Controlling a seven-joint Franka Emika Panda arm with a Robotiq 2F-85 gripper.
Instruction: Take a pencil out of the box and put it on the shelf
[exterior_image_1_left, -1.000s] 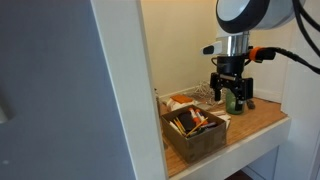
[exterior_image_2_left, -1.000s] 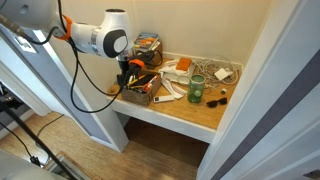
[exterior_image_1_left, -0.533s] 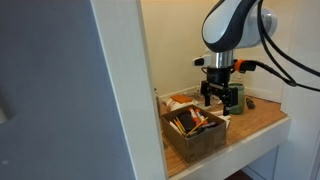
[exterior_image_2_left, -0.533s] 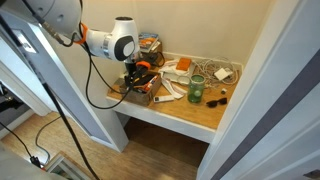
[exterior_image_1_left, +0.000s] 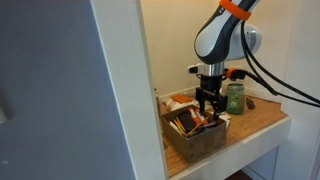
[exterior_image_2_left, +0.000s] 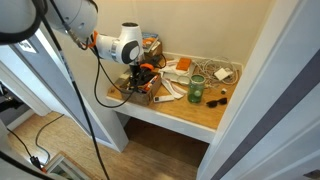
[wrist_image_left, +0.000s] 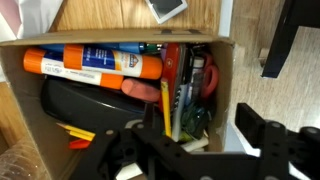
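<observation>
The dark brown box (exterior_image_1_left: 196, 134) stands at the front of the wooden shelf (exterior_image_1_left: 262, 118) and also shows in an exterior view (exterior_image_2_left: 138, 95). In the wrist view the box (wrist_image_left: 226, 75) holds an orange glue stick (wrist_image_left: 95, 66), red sticks, a black item and a yellow pencil (wrist_image_left: 167, 100). My gripper (exterior_image_1_left: 207, 108) hangs just above the box's contents in both exterior views (exterior_image_2_left: 141, 80). In the wrist view the gripper (wrist_image_left: 190, 150) is open and empty. One finger is over the box's inside, the other beyond its wall.
A green glass jar (exterior_image_1_left: 235, 97) stands behind the box, also seen in an exterior view (exterior_image_2_left: 196, 90). A tangle of white cables sits at the back. White alcove walls close in the shelf. Small dark items (exterior_image_2_left: 218, 97) lie by the jar.
My gripper has moved from near the box's edge to above the box and come lower. It stays open and empty.
</observation>
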